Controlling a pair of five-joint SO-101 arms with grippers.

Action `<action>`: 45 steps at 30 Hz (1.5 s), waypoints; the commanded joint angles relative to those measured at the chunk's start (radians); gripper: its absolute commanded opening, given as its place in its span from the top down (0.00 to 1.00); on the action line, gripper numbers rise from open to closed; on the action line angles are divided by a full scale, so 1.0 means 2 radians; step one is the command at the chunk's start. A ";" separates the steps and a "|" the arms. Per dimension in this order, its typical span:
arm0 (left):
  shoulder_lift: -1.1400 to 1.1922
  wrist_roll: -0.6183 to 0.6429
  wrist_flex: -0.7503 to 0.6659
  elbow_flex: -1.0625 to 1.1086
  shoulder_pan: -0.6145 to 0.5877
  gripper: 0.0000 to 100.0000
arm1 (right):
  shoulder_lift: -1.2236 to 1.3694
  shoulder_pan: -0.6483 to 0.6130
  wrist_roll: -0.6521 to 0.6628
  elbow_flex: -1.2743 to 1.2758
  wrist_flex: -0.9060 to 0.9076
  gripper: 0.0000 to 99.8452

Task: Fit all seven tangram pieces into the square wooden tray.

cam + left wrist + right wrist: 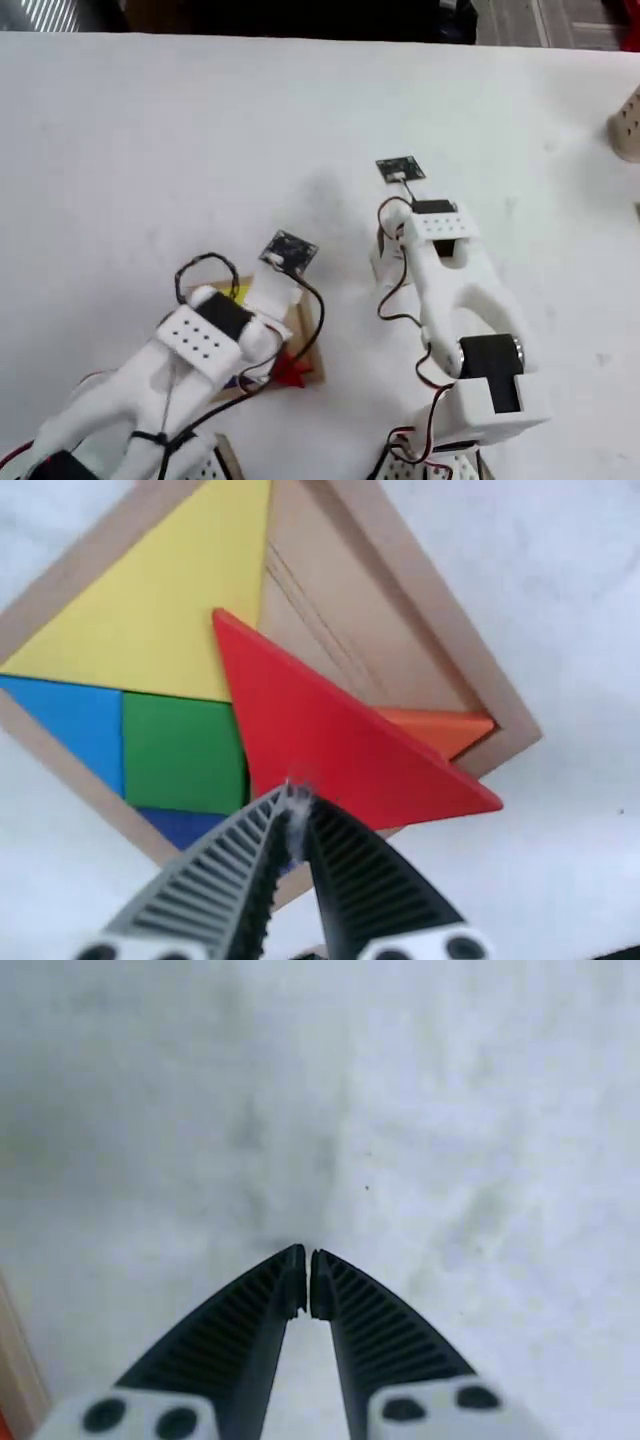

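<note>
The square wooden tray (455,640) holds a yellow triangle (160,600), a light blue triangle (75,720), a green square (180,750), a dark blue piece (185,825) and an orange triangle (445,730). A large red triangle (330,745) lies tilted across them, one corner sticking out past the rim. My left gripper (298,798) is shut, its tips against the red triangle's edge. In the high view the left arm (205,340) covers the tray (312,335), with the red triangle's (292,370) corner poking out beside it. My right gripper (307,1260) is shut just above bare table.
The right arm (455,290) stands right of the tray. A strip of the tray's rim (15,1360) shows in the right wrist view. A tan object (626,125) sits at the table's far right edge. White tabletop (200,130) lies open behind both arms.
</note>
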 commanded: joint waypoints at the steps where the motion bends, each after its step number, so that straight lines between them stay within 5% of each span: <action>1: 0.066 0.008 -0.059 -0.005 0.009 0.98 | -0.003 0.005 -0.007 -0.021 -0.007 0.98; 21: 0.153 0.028 -0.152 -0.046 -0.036 0.98 | -0.006 0.006 -0.004 -0.022 -0.005 0.98; 45: 0.099 0.027 -0.108 -0.091 -0.040 0.98 | -0.004 0.003 -0.003 -0.022 -0.007 0.98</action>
